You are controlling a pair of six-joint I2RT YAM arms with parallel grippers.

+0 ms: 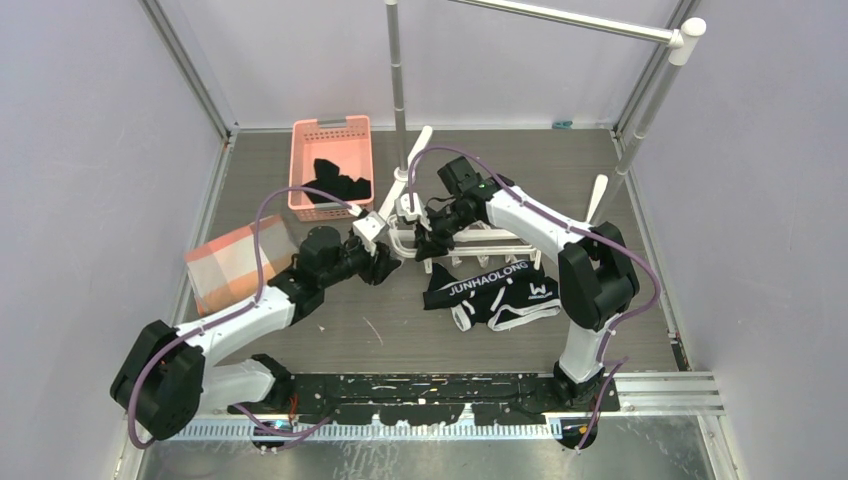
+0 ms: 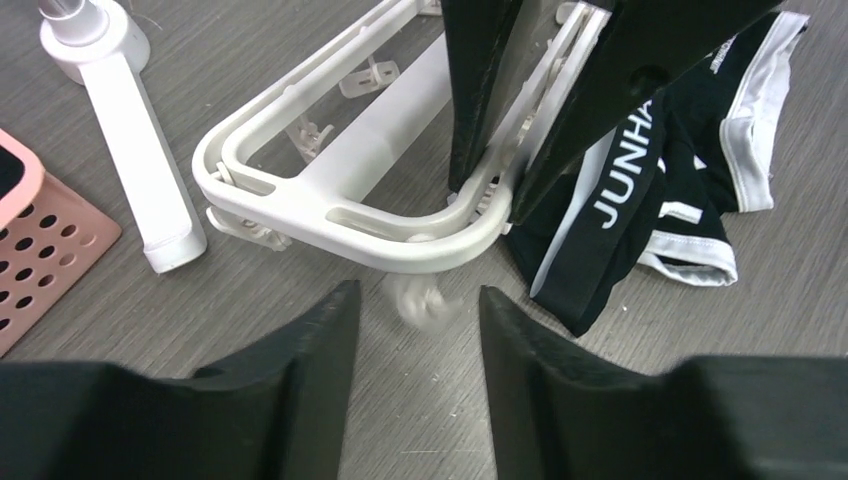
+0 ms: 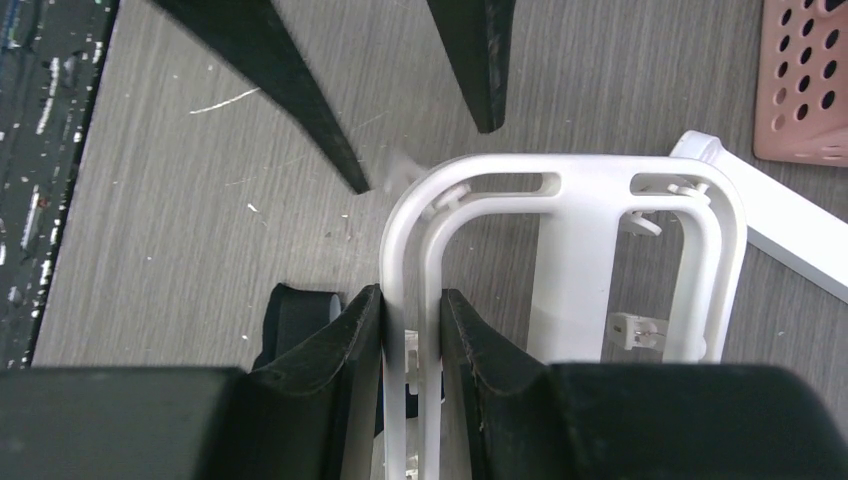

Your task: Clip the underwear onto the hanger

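Top view: hanger [image 1: 470, 238] held up off the table [image 1: 330, 335] near centre, hook end not clear to see. Underwear [image 1: 495, 290] in a crumpled heap at approx 5 o'clock of the hanger, on the table below its near edge, waistband lettering facing up, not clipped to anything. Right pincer [image 3: 412, 297] pinching the hanger's side rail, one finger each side of the rail w/ pads on it; a bit of black fabric shows just at 9 o'clock of that grip in the right wrist view. Left pincer [image 2: 418, 295] spread, nothing between the fingers, sits just off the hanger's rounded corner at approx 8 o'clock of the hanger in the top view, not touching it. Small blurred white bit by that corner between the two fingertips, prob a clip, can't tell for sure. Pink basket [image 1: 330, 165] at approx 10 o'clock of the hanger, well apart, w/ black garments [image 1: 340, 183] inside. Grey rail stand [image 1: 397, 80] upright at 12 o'clock, its white foot [image 2: 140, 170] on the table just beside the hanger's far corner. Orange checked piece [image 1: 235, 265] flat at 9 o'clock, beside the left arm, can't tell what it is.
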